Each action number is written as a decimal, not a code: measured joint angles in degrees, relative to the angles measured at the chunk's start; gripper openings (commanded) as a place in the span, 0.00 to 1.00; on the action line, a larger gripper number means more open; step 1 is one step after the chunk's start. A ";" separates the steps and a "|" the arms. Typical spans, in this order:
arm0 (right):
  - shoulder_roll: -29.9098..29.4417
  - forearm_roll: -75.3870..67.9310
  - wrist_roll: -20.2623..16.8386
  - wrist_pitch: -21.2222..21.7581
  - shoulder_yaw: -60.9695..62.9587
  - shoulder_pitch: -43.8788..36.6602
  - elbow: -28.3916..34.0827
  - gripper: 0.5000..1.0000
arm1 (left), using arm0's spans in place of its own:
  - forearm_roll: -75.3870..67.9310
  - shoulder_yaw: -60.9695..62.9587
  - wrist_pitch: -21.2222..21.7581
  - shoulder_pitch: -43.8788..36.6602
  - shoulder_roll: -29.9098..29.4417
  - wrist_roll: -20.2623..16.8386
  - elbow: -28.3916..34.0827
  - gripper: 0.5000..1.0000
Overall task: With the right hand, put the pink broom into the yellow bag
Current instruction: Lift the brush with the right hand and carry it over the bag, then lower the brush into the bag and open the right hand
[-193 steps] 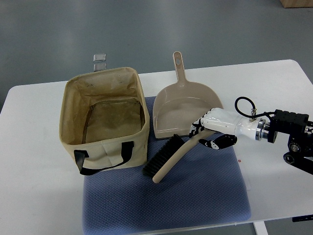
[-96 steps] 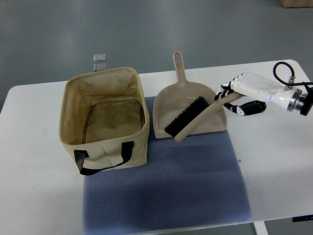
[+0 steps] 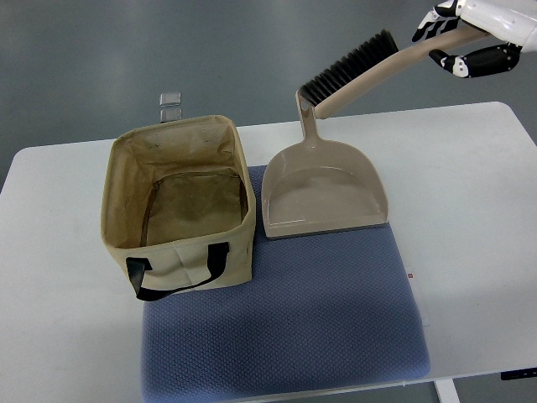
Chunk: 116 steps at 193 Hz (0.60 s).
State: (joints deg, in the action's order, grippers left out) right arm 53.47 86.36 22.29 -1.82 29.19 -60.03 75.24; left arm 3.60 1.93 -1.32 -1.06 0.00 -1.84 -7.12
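Broom point(image 3: 361, 71) aloft in right hand point(image 3: 470, 34), seemingly above dustpan point(image 3: 323, 189) handle.

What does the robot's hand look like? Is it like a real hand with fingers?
Only the right hand shows, at the top right corner. It is shaped like a person's hand, with a smooth white shell on its back and separate fingers. The fingers are jointed, with black segments and white patches along them. No cables or arm parts are in view now, and the left hand is out of the picture.

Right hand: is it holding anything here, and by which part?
Yes. The right hand grips the broom by the upper end of its handle, bristles pointing away toward the dustpan side, lifted clear of the table.
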 measured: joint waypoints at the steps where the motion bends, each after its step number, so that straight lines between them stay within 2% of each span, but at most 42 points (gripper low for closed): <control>1: -0.19 0.08 -0.02 0.06 -0.01 -0.15 0.00 0.00 | 0.00 0.00 0.00 0.00 0.00 0.00 0.00 1.00; 69: -16.46 5.67 -1.19 3.56 -0.30 -5.78 -0.01 0.00 | 0.00 0.00 0.00 0.00 0.00 0.00 0.00 1.00; 108: -21.58 7.86 -2.11 3.24 -2.28 -5.86 0.03 0.00 | 0.00 0.00 0.00 0.00 0.00 0.00 0.00 1.00; 116: -22.27 7.91 -2.14 3.02 -2.41 -5.85 0.05 0.10 | 0.00 0.00 0.00 0.01 0.00 0.00 0.00 1.00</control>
State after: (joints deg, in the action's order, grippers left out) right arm 31.19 94.28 20.15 1.20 26.78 -65.88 75.29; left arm 3.60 1.93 -1.32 -1.05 0.00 -1.85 -7.12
